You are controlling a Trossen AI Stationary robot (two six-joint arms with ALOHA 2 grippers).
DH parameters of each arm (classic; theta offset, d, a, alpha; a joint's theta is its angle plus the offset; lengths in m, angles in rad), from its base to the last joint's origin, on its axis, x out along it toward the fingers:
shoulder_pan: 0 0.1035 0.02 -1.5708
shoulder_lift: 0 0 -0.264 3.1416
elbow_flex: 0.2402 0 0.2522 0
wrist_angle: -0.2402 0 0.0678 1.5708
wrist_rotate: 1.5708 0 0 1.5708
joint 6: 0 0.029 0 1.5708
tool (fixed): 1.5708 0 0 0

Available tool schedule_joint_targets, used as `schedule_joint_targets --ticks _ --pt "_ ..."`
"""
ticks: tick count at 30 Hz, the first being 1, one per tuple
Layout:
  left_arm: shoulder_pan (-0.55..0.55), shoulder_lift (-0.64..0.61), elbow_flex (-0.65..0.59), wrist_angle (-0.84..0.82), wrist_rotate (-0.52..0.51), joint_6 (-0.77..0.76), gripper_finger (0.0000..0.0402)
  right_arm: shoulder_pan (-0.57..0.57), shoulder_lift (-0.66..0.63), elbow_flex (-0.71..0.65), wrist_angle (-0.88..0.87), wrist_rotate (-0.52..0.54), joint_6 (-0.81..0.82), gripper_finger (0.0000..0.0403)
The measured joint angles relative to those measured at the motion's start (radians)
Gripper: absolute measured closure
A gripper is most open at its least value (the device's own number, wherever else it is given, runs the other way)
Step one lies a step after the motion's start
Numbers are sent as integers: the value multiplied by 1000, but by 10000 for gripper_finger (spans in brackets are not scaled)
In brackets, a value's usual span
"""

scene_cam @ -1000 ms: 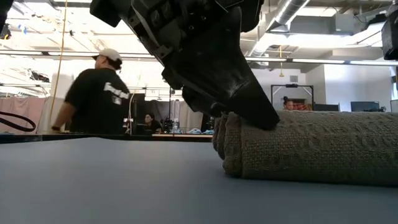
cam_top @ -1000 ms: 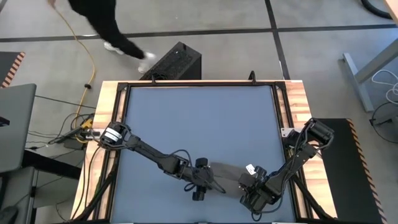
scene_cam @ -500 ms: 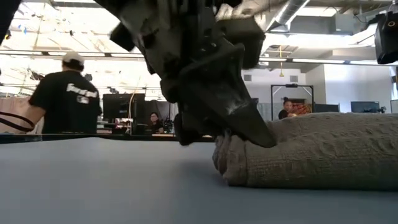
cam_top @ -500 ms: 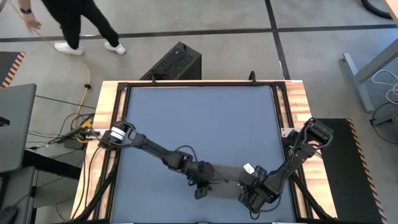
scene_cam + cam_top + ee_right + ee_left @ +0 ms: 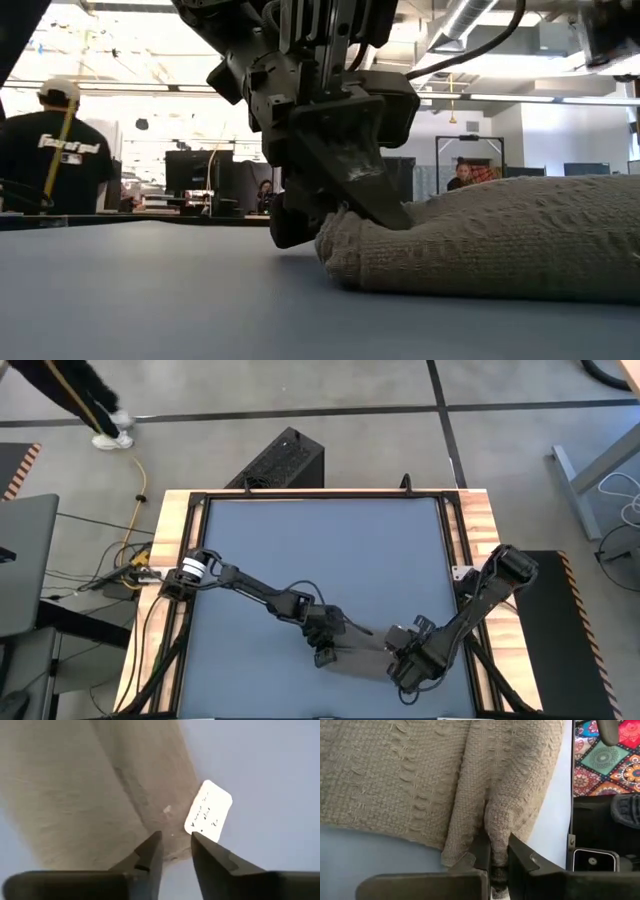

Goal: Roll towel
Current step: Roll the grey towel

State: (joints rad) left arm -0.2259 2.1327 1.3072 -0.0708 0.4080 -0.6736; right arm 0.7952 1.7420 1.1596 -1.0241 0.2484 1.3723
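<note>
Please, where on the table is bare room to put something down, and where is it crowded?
The table's far half is bare, up to its wooden rim. Crowded: the near edge, where the left gripper pinches the towel and the right gripper sits at its tag end.

Overhead, table-level and wrist cameras share the towel (image 5: 362, 653).

Little really readable: the tag (image 5: 208, 811) center-right has tiny blurred print, but the shirt (image 5: 45, 150) lettering at far left reads "Fear of God".
</note>
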Motion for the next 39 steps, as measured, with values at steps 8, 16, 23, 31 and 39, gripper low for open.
schedule_joint_targets --ticks 8,16,23,31,39 --pt "15 -1 0 -29 -1 -17 391 90 -167 3 92 175 -122 207" --pt "18 1 -1 -28 6 -28 391 215 -104 4 172 280 -237 146" --pt "19 1 -1 -28 19 -57 390 240 32 4 206 278 -248 137" --pt "21 1 -3 -20 32 -70 384 236 106 4 228 282 -248 137" --pt "49 5 10 -18 127 3 308 230 161 -12 302 293 -154 187"
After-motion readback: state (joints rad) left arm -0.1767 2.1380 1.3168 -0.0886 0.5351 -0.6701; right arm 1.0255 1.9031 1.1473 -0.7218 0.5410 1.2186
